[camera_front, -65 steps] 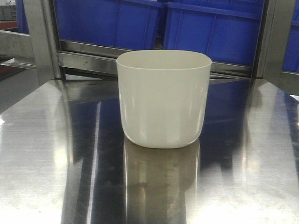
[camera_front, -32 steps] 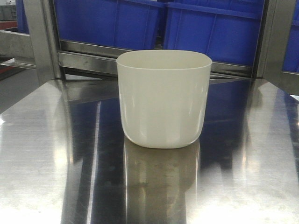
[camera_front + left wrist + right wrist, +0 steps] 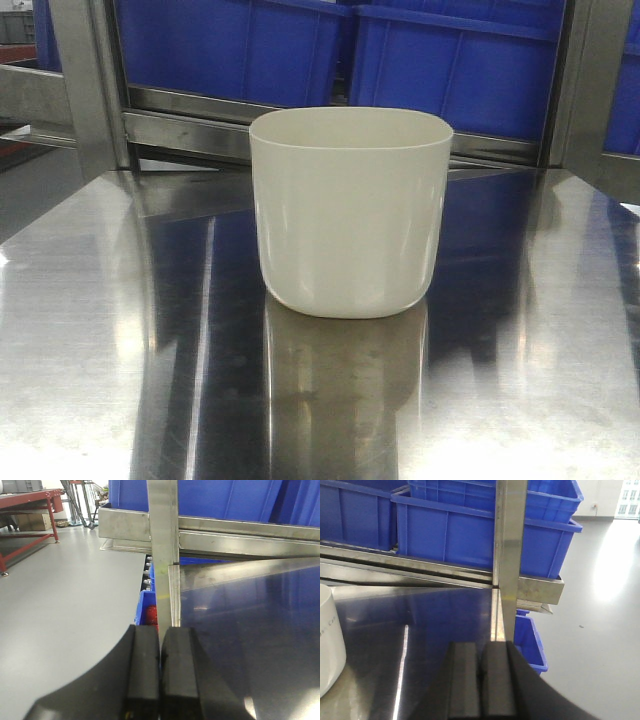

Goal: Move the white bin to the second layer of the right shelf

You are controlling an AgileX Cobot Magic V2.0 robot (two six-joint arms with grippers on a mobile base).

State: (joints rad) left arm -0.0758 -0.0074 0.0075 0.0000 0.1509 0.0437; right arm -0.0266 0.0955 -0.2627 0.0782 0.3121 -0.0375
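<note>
The white bin (image 3: 350, 210) stands upright in the middle of a shiny steel tabletop (image 3: 100, 340), empty, with neither gripper near it in the front view. Its side also shows at the left edge of the right wrist view as the white bin (image 3: 327, 640). My left gripper (image 3: 160, 632) is shut with nothing between its black pads, hovering over the tabletop's left edge beside a steel post (image 3: 162, 540). At the tabletop's right edge my right gripper (image 3: 481, 650) is likewise shut and empty. The right shelf second layer is out of view.
Large blue crates (image 3: 440, 60) sit on a steel rack rail (image 3: 190, 125) just behind the tabletop. Another blue crate (image 3: 530, 640) rests low on the floor to the right. Grey floor and a red bench (image 3: 25, 515) lie to the left.
</note>
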